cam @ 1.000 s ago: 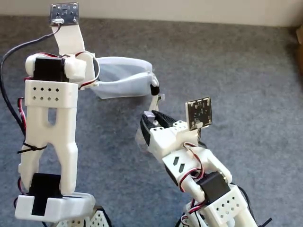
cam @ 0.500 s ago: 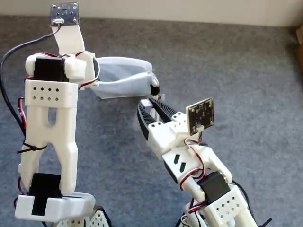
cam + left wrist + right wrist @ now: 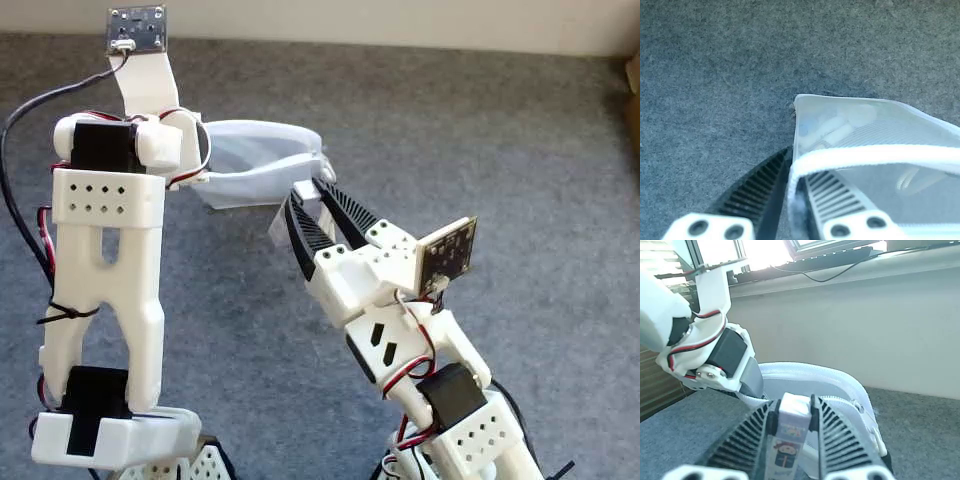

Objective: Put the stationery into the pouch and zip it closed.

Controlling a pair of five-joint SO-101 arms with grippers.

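The left pincer [image 3: 792, 170] is clamping onto the white rim of a translucent mesh pouch [image 3: 265, 165], which is sitting toward the far side of the grey carpet [image 3: 520, 150] with pale items showing inside. The right pincer [image 3: 312, 195] is squeezing a small white eraser [image 3: 790, 427] between its fingers, just beside the pouch's near end.

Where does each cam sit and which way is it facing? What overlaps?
High view: fixed overhead, looking down; shows the left arm and the right tool holding an eraser by the pouch.
Left wrist view: on the left arm, looking down at grey carpet; its own left tool clamps the pouch rim.
Right wrist view: on the right arm, looking level toward a wall; its own tool grips the eraser, the left arm beyond.
Shared: the pouch shows in all three; high and right wrist views share the eraser.
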